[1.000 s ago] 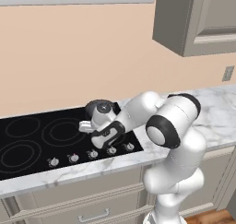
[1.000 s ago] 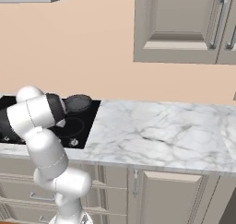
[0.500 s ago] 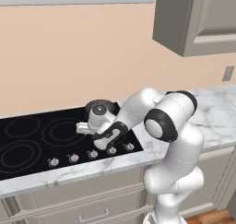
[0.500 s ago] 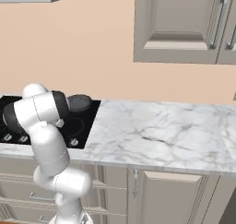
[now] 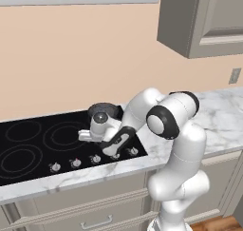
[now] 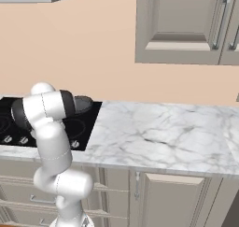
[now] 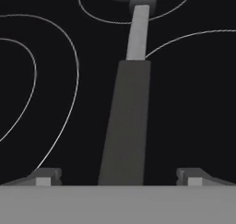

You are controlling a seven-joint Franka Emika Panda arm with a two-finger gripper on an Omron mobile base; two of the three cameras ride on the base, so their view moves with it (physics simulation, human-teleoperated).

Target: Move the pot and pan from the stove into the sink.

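At the left of the left base view the stove (image 5: 42, 144) lies flat and black in the white marble counter (image 5: 218, 116), with thin ring burner outlines on the glass and a row of small silver knobs (image 5: 76, 162) along its front edge. Grey drawer fronts (image 5: 85, 206) run under the counter, and a plain peach wall (image 5: 80, 54) rises behind it.

Near the stove's back right corner sits the round dark pan (image 5: 104, 110), partly hidden by the arm's wrist. In the hand view its long handle (image 7: 126, 126), pale near the bowl and dark along the grip, runs straight down the middle of the glass toward the camera. The gripper (image 7: 119, 177) hangs low over that handle with its 2 fingertips (image 7: 46, 176) spread to full width, 1 on each side of the grip and both apart from it; nothing is held.

Farther right the marble runs on bare, with a grey wall cabinet (image 5: 204, 21) above it. In the right base view the upper cabinet doors (image 6: 186, 25) carry slim vertical handles.
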